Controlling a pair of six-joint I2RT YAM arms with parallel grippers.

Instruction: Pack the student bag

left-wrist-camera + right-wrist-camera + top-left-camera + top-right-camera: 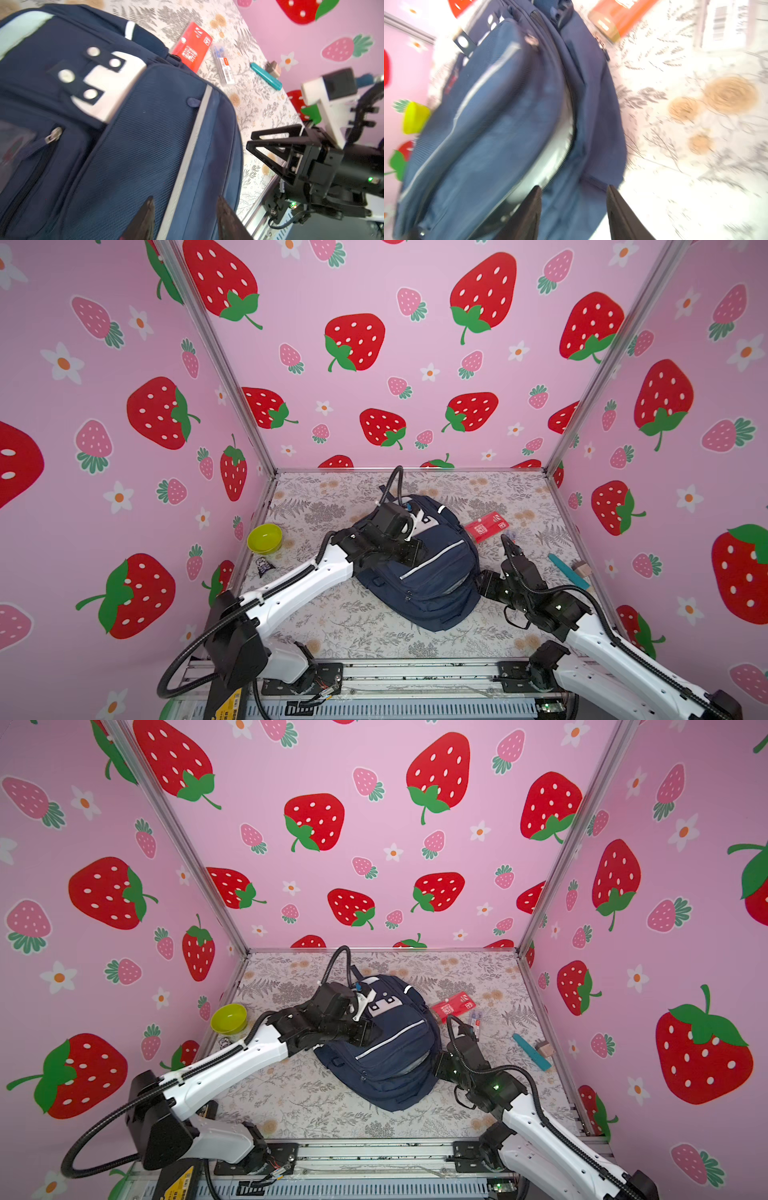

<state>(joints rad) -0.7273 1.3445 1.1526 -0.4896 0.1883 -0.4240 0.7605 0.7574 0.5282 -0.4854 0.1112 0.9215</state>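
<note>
Student bag (432, 572) under left jaws, beside right jaws.

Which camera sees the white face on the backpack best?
The left wrist view: the white face patch shows big, with its round studs. In both top views it is tiny and partly hidden by the left arm. The right wrist view catches only a blurred sliver.

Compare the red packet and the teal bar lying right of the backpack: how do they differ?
The red packet is broad with white print; the teal bar is slim and unprinted. The red packet lies close beside the student bag; the teal bar lies farther off, next to a small block. Both lie flat on the floral table, outside the bag.
</note>
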